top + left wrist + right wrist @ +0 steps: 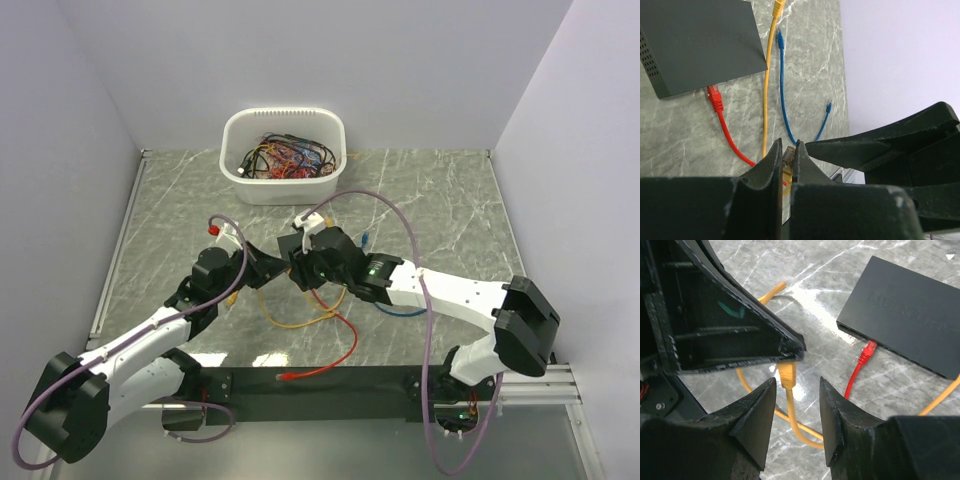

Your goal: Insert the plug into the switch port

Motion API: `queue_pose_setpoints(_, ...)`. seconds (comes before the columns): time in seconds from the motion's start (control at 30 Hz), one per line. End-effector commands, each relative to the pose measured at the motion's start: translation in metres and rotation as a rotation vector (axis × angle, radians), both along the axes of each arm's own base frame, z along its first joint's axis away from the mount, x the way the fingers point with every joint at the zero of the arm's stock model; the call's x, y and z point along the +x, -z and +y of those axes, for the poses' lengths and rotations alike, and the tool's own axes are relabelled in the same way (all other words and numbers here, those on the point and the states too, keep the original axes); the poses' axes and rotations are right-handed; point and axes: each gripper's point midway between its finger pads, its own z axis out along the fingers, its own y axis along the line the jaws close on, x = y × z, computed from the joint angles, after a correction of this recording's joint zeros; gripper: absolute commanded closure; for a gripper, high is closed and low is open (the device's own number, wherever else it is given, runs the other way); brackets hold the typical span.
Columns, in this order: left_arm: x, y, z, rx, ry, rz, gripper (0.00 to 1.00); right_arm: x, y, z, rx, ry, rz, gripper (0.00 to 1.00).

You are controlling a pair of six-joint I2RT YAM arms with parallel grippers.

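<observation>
Left gripper point(788, 148) pinches the yellow plug point(787, 374). Right gripper point(797, 389) gapes wide, jaws flanking the plug, not touching. In the right wrist view the switch point(910, 305) lies at two o'clock, its port edge point(852, 334) facing the plug, apart.

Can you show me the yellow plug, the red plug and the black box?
Yellow plug point(787, 375): right wrist view, plug body.
Red plug point(868, 351): right wrist view, plug head.
Black box point(910, 310): right wrist view, top face.

The black box point(910, 310) runs off the right edge of the right wrist view; its ports point(847, 330) are too dark to tell apart; the yellow plug point(788, 156) is mostly hidden in the left gripper point(788, 145).
</observation>
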Motion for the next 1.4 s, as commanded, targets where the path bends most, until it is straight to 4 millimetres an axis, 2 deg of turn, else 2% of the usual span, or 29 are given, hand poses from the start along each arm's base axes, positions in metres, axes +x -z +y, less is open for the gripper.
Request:
queue_pose_setpoints(0.0,0.007,-0.021,-0.005,-0.032,-0.005,-0.058,0.99,0.009,-0.019,0.011,0.007,0.022,-0.054,0.53)
queue_pose_setpoints(0.3,0.009,-0.020,-0.001,-0.023,-0.023,-0.062,0.99,0.015,-0.010,0.013,-0.054,0.075,-0.061,0.59)
queue_pose_setpoints(0.47,0.009,-0.020,-0.001,-0.020,-0.022,-0.066,0.99,0.015,-0.009,0.017,-0.064,0.081,-0.064,0.68)
queue_pose_setpoints(0.87,0.009,-0.018,0.001,-0.011,-0.028,-0.063,0.99,0.016,-0.002,0.017,-0.099,0.110,-0.063,0.76)
queue_pose_setpoints(1.1,0.010,-0.020,0.001,-0.008,-0.033,-0.072,1.00,0.018,0.002,0.018,-0.113,0.114,-0.058,0.91)
queue_pose_setpoints(1.17,0.010,-0.018,0.001,-0.005,-0.029,-0.072,0.98,0.018,0.006,0.018,-0.120,0.116,-0.053,0.98)
queue_pose_setpoints(1.27,0.010,-0.018,0.000,-0.002,-0.023,-0.082,0.77,0.017,0.009,0.017,-0.125,0.118,-0.050,1.00)
queue_pose_setpoints(1.3,0.010,-0.017,0.000,0.002,-0.023,-0.084,0.61,0.017,0.013,0.015,-0.131,0.120,-0.046,1.00)
queue_pose_setpoints(1.37,0.012,-0.013,0.002,0.020,-0.036,-0.076,0.49,0.017,0.015,0.011,-0.139,0.129,-0.046,1.00)
